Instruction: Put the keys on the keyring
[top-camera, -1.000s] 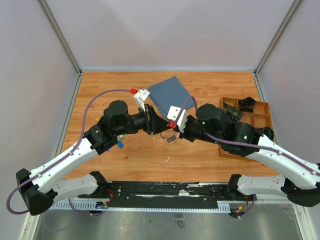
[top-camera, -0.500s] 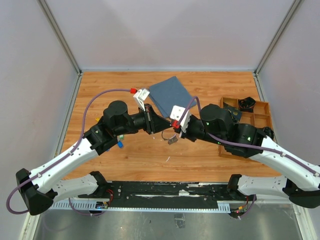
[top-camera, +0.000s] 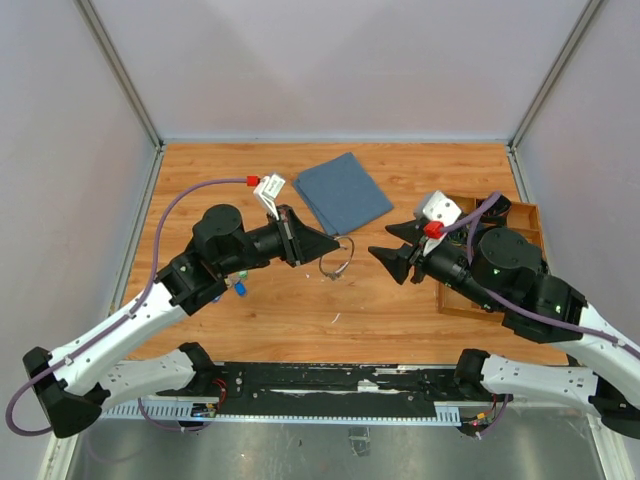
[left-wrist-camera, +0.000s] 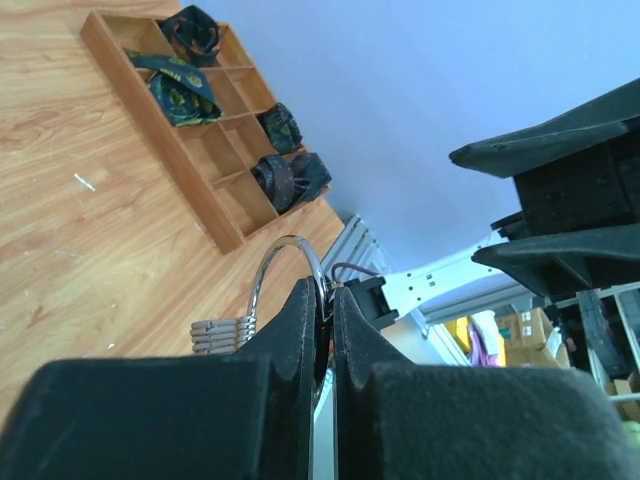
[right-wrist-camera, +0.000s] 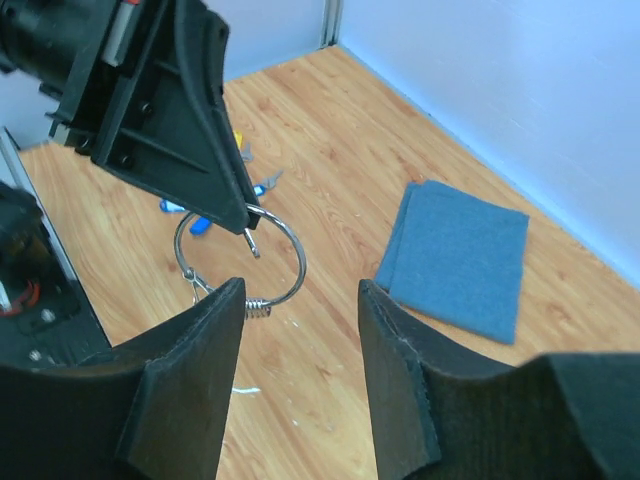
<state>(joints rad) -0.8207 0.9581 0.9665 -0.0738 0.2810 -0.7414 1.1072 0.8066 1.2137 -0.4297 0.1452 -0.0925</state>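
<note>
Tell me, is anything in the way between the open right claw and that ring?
Nothing visible. The right gripper is open and faces the keyring across an empty gap. The left gripper, shut on the keyring's rim, holds it from the opposite side.

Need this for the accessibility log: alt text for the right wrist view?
The left gripper pinches the keyring over the wooden table. The right gripper, open and empty, fills the foreground; a folded blue cloth lies to the right, keys with coloured tags beyond the ring.
</note>
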